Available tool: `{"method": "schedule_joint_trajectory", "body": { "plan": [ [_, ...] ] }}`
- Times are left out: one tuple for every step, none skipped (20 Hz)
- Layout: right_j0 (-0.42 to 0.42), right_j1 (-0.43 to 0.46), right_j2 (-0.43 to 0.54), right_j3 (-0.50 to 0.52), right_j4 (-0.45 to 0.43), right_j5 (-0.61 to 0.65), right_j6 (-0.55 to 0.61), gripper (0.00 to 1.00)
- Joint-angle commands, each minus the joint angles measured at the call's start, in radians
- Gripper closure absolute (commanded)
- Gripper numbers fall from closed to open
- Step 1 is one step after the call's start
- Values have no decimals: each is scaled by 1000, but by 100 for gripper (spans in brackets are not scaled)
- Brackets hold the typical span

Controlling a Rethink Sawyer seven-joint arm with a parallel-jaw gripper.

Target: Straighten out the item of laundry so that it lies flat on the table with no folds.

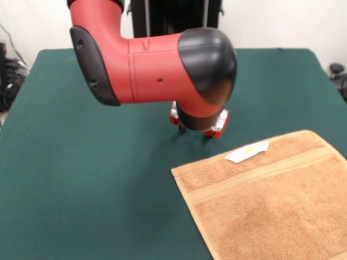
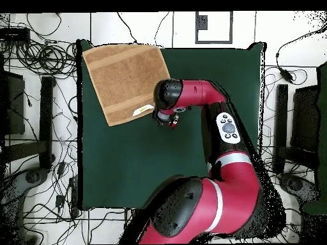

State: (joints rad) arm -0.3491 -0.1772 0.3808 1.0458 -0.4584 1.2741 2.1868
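Note:
The tan-orange towel (image 1: 271, 200) lies spread flat on the dark green table (image 1: 81, 162), at the front right in the front view, running past the picture's right and bottom edges. Its white label (image 1: 246, 153) sticks out from the far hem, and a woven band runs beside that hem. From overhead the towel (image 2: 126, 80) fills the table's (image 2: 128, 166) top left corner, slightly turned, with no folds showing. My gripper (image 1: 194, 132) hangs under the arm's black elbow just beyond the label hem, off the cloth. Its two tips stand apart and hold nothing. In the overhead view the gripper (image 2: 169, 121) sits beside the towel's lower right corner.
The red arm (image 2: 211, 108) reaches across the right half of the table in the overhead view. Cables and stands (image 2: 45, 127) lie on the floor around the table. The towel's left edge runs close to the table's edge.

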Motion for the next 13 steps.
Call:
{"method": "schedule_joint_trajectory", "body": {
  "plan": [
    [-92, 404, 57, -77, -323, -812, -325, 0],
    [-67, 396, 34, -87, -336, -806, -277, 0],
    [-47, 391, 15, -96, -346, -806, -233, 0],
    [-31, 387, 1, -102, -356, -811, -198, 0],
    [-22, 384, -6, -105, -369, -825, -183, 0],
    [-10, 381, -20, -106, -378, -854, -141, 0],
    [9, 377, -43, -106, -398, -902, -90, 0],
    [23, 373, -63, -103, -411, -949, -43, 0],
    [27, 372, -65, -105, -416, -953, -38, 0],
    [16, 374, -52, -104, -406, -932, -60, 0],
    [9, 375, -43, -105, -398, -910, -75, 0],
    [11, 374, -44, -105, -401, -910, -74, 0],
    [17, 373, -50, -107, -409, -916, -66, 0]
  ]
}}
